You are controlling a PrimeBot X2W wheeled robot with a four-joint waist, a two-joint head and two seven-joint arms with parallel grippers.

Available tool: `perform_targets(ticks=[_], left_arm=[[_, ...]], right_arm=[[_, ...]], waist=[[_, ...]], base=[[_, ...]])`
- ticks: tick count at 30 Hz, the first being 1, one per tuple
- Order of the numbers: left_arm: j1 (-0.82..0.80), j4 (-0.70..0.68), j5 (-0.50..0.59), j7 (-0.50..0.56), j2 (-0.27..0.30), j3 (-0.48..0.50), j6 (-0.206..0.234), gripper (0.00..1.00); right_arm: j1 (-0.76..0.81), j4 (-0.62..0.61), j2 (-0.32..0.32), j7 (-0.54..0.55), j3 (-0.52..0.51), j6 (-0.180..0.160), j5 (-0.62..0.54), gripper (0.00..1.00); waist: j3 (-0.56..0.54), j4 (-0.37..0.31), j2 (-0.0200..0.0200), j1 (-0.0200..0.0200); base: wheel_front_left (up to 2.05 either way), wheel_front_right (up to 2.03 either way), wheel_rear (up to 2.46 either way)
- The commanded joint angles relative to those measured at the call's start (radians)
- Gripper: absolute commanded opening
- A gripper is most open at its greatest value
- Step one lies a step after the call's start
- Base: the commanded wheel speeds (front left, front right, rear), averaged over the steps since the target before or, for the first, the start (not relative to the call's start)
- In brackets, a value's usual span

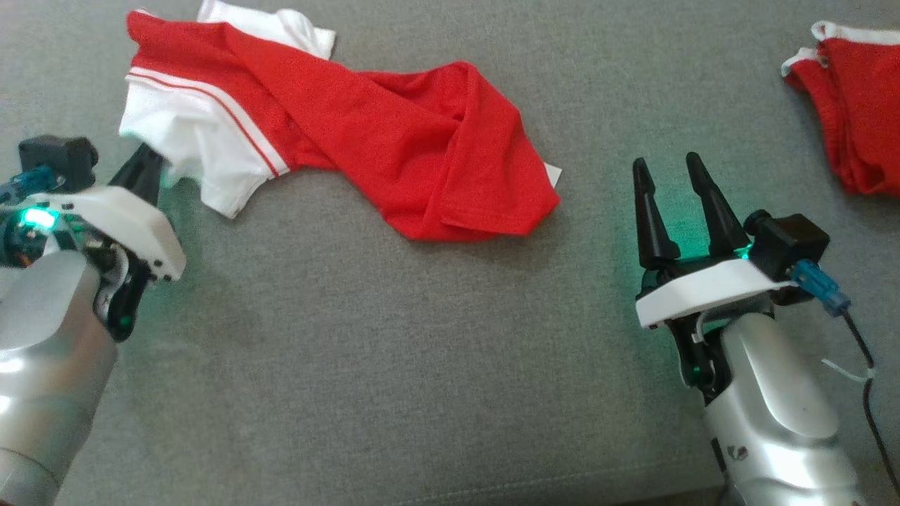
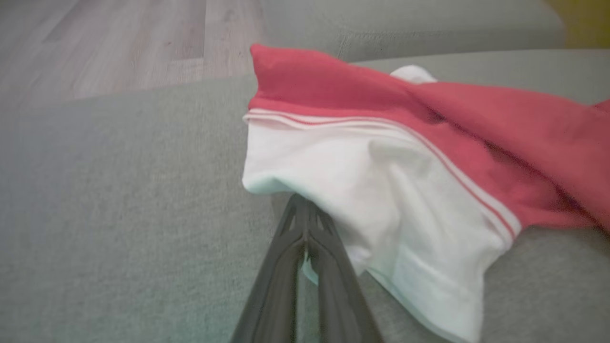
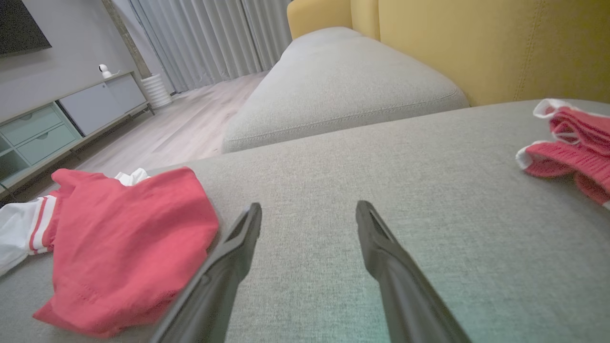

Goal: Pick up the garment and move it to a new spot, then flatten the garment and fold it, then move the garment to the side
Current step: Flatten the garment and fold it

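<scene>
left wrist view — left hand (image 2: 305,209) clamps white edge of garment (image 2: 381,190).

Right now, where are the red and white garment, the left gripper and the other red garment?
red and white garment (image 1: 422,140): head view, red middle section.
left gripper (image 2: 305,214): left wrist view, shut fingertips pinching the white cloth.
other red garment (image 1: 858,119): head view, red body.

head: from above, facing down on the grey cushion (image 1: 422,365), left gripper (image 1: 149,167) and right gripper (image 1: 666,160) at its lower corners | left wrist: low, along its fingers, close on the garment (image 2: 381,181) at their tips | right wrist: low, garment left of its fingers, farther off | shared: garment, cushion in all three
</scene>
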Motion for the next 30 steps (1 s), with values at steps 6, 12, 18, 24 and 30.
perform_targets(ticks=[6, 12, 18, 24, 30], left_arm=[[-0.158, -0.133, 0.006, -0.095, 0.057, -0.017, 0.002, 0.0], [-0.29, -0.272, -0.013, -0.148, -0.006, -0.06, 0.002, 0.0], [-0.41, -0.284, -0.01, -0.149, -0.069, -0.088, 0.002, 0.0], [-0.497, -0.241, 0.012, -0.189, -0.141, -0.084, 0.016, 0.0], [-0.588, -0.226, 0.066, -0.232, -0.18, -0.032, 0.072, 0.0]], right_arm=[[0.013, -0.015, 0.004, -0.011, 0.012, 0.004, 0.015, 1.0], [0.039, -0.001, 0.004, -0.011, 0.026, 0.004, 0.035, 1.0], [0.068, 0.009, 0.004, -0.011, 0.04, 0.004, 0.051, 1.0], [0.091, 0.021, 0.004, -0.011, 0.043, 0.004, 0.053, 1.0], [0.098, 0.019, 0.004, -0.011, 0.033, 0.004, 0.054, 1.0]], waist=[[-0.078, 0.015, 0.0, -0.0001], [-0.147, -0.01, 0.0, -0.0001], [-0.193, -0.059, 0.0, -0.0001], [-0.223, -0.093, 0.0, -0.0001], [-0.24, -0.1, 0.0, -0.0001]], base=[[0.0, 0.0, 0.0], [0.0, 0.0, 0.0], [0.0, 0.0, 0.0], [0.0, 0.0, 0.0], [0.0, 0.0, 0.0]])
